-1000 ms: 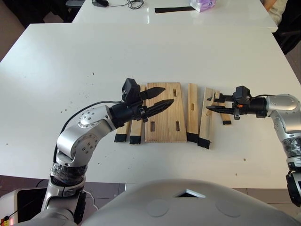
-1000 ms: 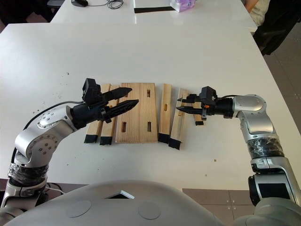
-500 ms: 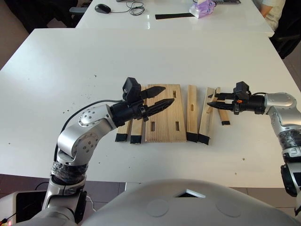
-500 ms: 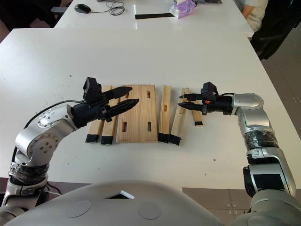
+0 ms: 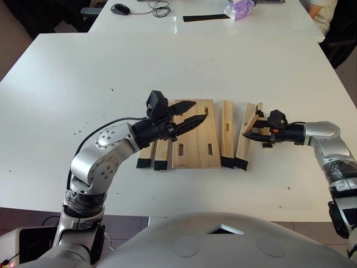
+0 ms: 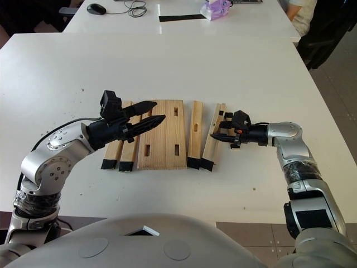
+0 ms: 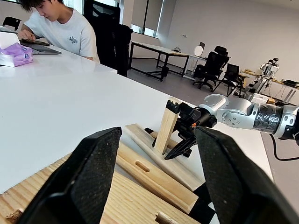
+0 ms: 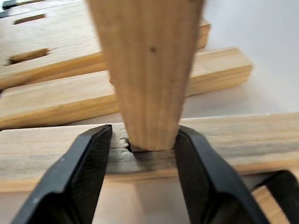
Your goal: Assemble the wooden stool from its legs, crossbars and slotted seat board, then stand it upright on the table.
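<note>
Head view: the flat slotted pale-wood seat board (image 5: 195, 142) lies on the white table (image 5: 83, 72), its left edge partly hidden under the spread left gripper (image 5: 192, 111). Left wrist view: a short pale-wood crossbar (image 7: 166, 133) stands tilted — right gripper (image 7: 177, 148) at its foot. Right wrist view: those fingers (image 8: 88, 172) open around the foot, apparently on a long wooden leg (image 8: 257, 135).

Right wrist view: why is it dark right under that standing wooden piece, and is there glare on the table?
Right wrist view: the wooden piece, loose in the right pincer, shades the plank at its foot. Left eye view: the white table is evenly lit, no hard glare.
</note>
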Tool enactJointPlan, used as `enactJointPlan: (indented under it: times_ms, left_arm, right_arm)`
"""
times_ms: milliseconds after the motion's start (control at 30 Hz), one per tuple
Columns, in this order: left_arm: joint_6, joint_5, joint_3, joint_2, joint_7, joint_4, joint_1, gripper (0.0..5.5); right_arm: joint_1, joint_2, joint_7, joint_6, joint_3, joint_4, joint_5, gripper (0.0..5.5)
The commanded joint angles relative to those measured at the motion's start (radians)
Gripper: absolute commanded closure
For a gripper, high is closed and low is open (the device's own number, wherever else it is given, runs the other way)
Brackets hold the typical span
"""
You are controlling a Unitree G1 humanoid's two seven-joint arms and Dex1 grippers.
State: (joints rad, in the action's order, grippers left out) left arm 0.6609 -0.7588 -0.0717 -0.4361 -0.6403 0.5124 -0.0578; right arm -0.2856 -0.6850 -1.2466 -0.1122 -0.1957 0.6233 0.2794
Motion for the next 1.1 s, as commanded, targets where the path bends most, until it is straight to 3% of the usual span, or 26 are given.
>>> enactJointPlan:
  times_ms: [33,300,500,867,1100]
  left_arm:
    - [-0.003,0.015,-0.002,-0.003,0.002,-0.003,-0.006,2.58]
    - [-0.015,0.027,0.007,0.016,0.025,-0.002,0.015,2.58]
    - [-0.024,0.035,0.007,0.024,0.033,-0.005,0.020,2.58]
    - [-0.024,0.044,-0.001,0.027,0.023,-0.025,-0.005,2.58]
    - [-0.023,0.051,-0.009,0.037,0.027,-0.032,-0.011,2.58]
  right_arm:
    - [0.040,-0.012,0.031,0.045,0.020,0.004,-0.046,3.13]
    - [0.104,-0.112,0.020,0.411,0.281,-0.520,0.292,3.13]
    - [0.038,-0.123,0.098,0.611,0.411,-0.710,0.480,3.13]
    - [0.010,0.013,0.226,0.552,0.299,-0.812,0.375,3.13]
    - [-0.053,0.037,0.241,0.558,0.260,-0.780,0.341,3.40]
